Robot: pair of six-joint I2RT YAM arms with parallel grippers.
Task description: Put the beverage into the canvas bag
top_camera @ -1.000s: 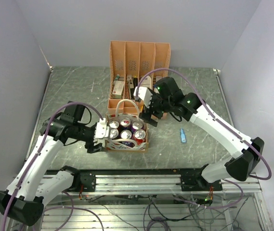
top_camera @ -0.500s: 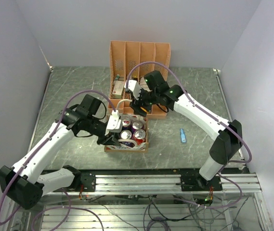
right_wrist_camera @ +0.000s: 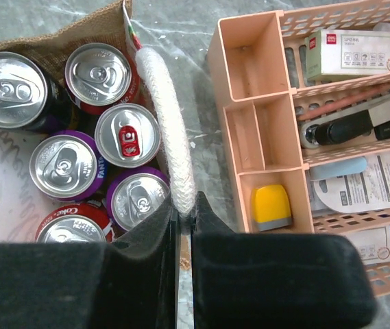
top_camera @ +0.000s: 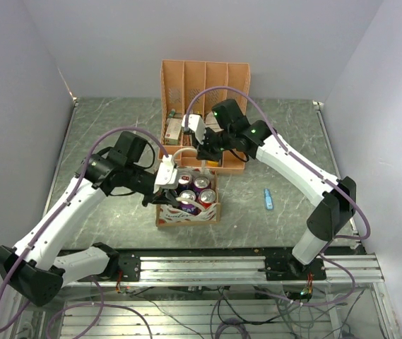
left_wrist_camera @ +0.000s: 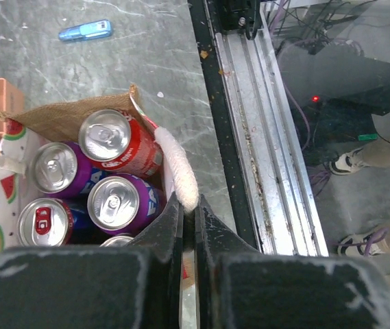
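The canvas bag (top_camera: 186, 215) stands at the table's middle with several beverage cans (top_camera: 193, 189) upright inside it. In the left wrist view, red and purple cans (left_wrist_camera: 116, 140) fill the bag (left_wrist_camera: 57, 116). My left gripper (left_wrist_camera: 188, 204) is shut on one white loop handle (left_wrist_camera: 174, 161). My right gripper (right_wrist_camera: 184, 204) is shut on the other white handle (right_wrist_camera: 167, 123), beside the can tops (right_wrist_camera: 127, 135). From above, the left gripper (top_camera: 167, 200) is at the bag's left side and the right gripper (top_camera: 202, 157) at its far side.
The peach file organiser (top_camera: 204, 92) stands just behind the bag, holding boxes and pens; its compartments (right_wrist_camera: 249, 110) are close to my right gripper. A small blue object (top_camera: 268, 199) lies on the table to the right. The metal rail (left_wrist_camera: 249, 137) runs along the near edge.
Both arms swung in over the bag and both grippers closed on its white handles. The bag has shifted a little toward the near edge.
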